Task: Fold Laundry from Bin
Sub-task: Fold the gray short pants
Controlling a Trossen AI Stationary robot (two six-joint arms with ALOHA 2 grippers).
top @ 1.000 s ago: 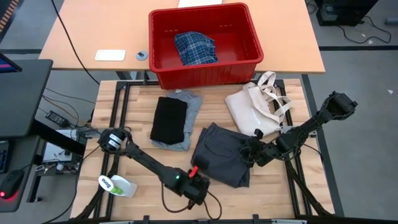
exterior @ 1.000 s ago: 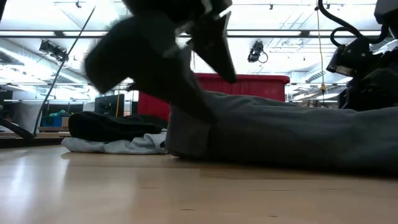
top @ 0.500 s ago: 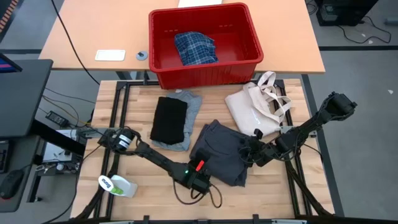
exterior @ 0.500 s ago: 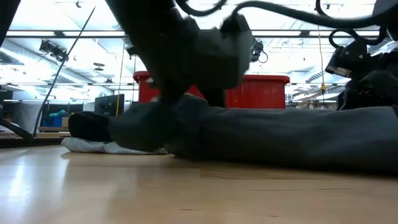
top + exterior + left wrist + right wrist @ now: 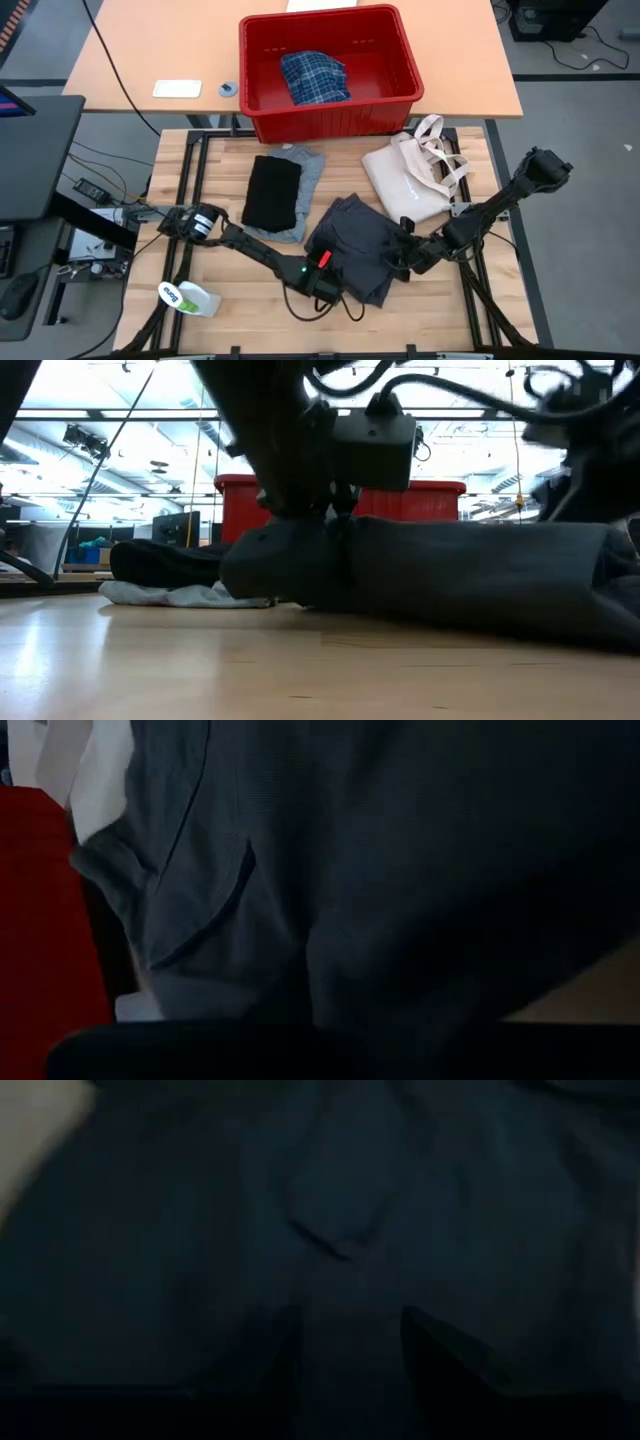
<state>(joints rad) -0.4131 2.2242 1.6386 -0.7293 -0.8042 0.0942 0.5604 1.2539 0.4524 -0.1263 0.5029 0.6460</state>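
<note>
Both grippers on the dark grey garment, mid-fold.

Your left gripper (image 5: 328, 283) sits at the dark grey garment (image 5: 362, 240) near-side edge, about 7 o'clock of the cloth; it looks pinched on the hem, though I can't tell for sure. The right gripper (image 5: 407, 256) is at its 4 o'clock edge, jaws part open, grip unclear. Lift both edges evenly, carry toward 12 o'clock and keep the fold line straight. Count: one dark grey garment on the table, one folded stack of black garment (image 5: 272, 192) on grey T-shirt (image 5: 311, 178) at 10 o'clock, one plaid shirt (image 5: 313, 77) in the red bin (image 5: 401, 40) at 12 o'clock, one tote bag (image 5: 410, 180).
</note>
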